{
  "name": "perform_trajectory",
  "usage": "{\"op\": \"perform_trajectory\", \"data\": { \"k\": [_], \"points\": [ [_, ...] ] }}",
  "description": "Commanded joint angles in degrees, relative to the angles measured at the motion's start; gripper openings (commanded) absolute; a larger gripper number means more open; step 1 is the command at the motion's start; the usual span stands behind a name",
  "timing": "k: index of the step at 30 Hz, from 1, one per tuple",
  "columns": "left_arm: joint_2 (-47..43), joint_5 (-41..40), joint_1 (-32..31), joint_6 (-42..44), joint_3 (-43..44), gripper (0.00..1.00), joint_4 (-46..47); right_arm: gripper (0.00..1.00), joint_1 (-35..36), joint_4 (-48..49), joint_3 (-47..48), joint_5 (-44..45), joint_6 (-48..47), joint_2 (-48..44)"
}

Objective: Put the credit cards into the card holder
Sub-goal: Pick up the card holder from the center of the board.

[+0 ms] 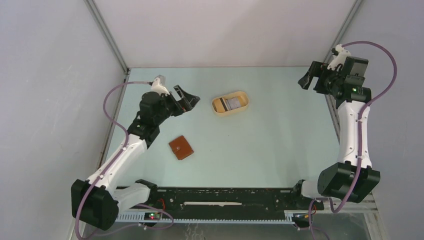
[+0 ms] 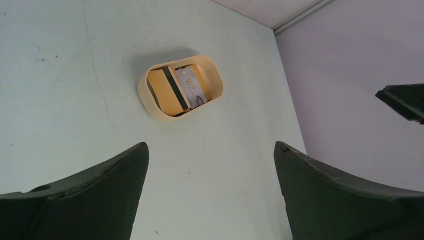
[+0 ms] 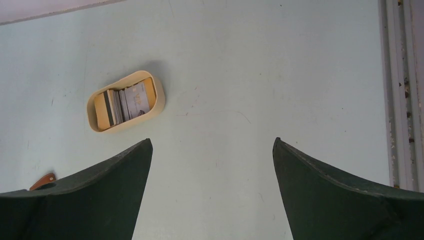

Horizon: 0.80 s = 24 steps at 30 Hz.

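While hovering left gripper and right gripper splayed, empty, leaving credit cards in far tray, card holder closed near-left; nothing started.

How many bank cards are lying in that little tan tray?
2 show plainly: a gold card with a black stripe and a silvery card beside it, both inside the tray. Others may hide beneath.
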Motion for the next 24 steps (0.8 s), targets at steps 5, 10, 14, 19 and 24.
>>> {"op": "perform_trajectory", "data": {
  "k": [5, 10, 14, 19, 24],
  "points": [
    [6.67, -4.45, -5.02, 2.85, 7.75, 1.00, -2.70, 1.00, 1.32, 1.14, 4.75, -5.36, -5.02, 2.16],
    [11.34, -7.00, -7.06, 3.83, 11.36, 0.99, -5.51, 1.00, 8.63, -2.27, 6.68, -5.95, -16.25, 2.97],
    [14.96, -9.64, -8.27, 4.64, 14.66, 0.98, -8.18, 1.00, 16.88, -13.24, 10.84, -13.32, -32.83, 5.95],
    [21.60, -10.66, -8.94, 1.87, 18.51, 0.90, -10.62, 1.00, 26.03, -25.53, 18.62, -15.07, -37.19, 13.51],
    [28.67, -12.88, -9.78, 1.70, 24.44, 0.82, -15.64, 1.00, 26.47, -20.97, 17.00, -19.25, -29.23, 17.93]
  ]
}}
